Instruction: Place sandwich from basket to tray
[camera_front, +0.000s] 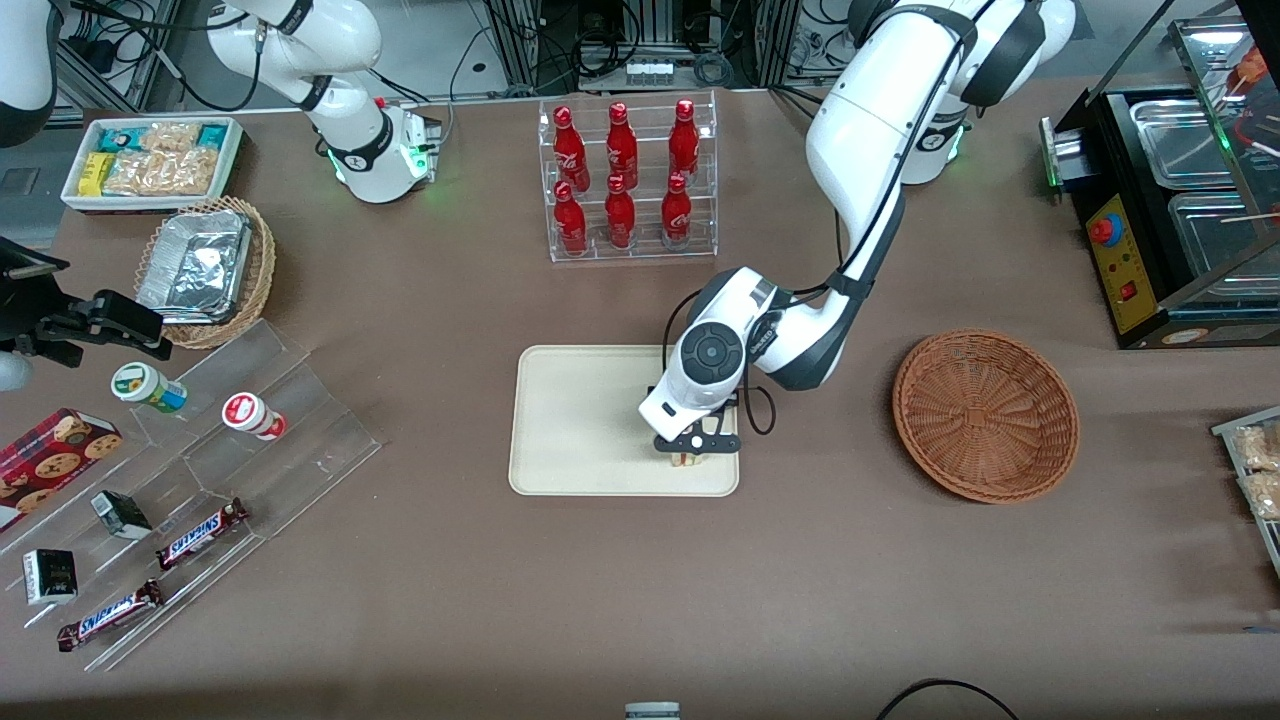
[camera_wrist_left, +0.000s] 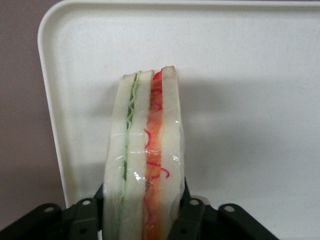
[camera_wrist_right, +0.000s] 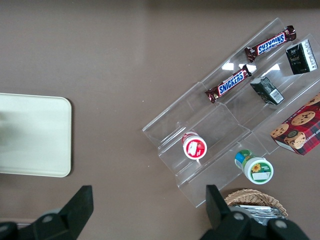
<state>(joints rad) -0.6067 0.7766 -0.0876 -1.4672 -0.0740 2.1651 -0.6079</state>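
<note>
We see the gripper (camera_front: 690, 455) low over the tray (camera_front: 570, 420), about midway along the edge on the working arm's side. Its fingers (camera_wrist_left: 186, 212) are closed on the sandwich (camera_wrist_left: 145, 165), one on each bread face. The sandwich stands on edge with its filling layers showing. The basket (camera_front: 985, 415) lies beside the tray, toward the working arm's end of the table.
</note>
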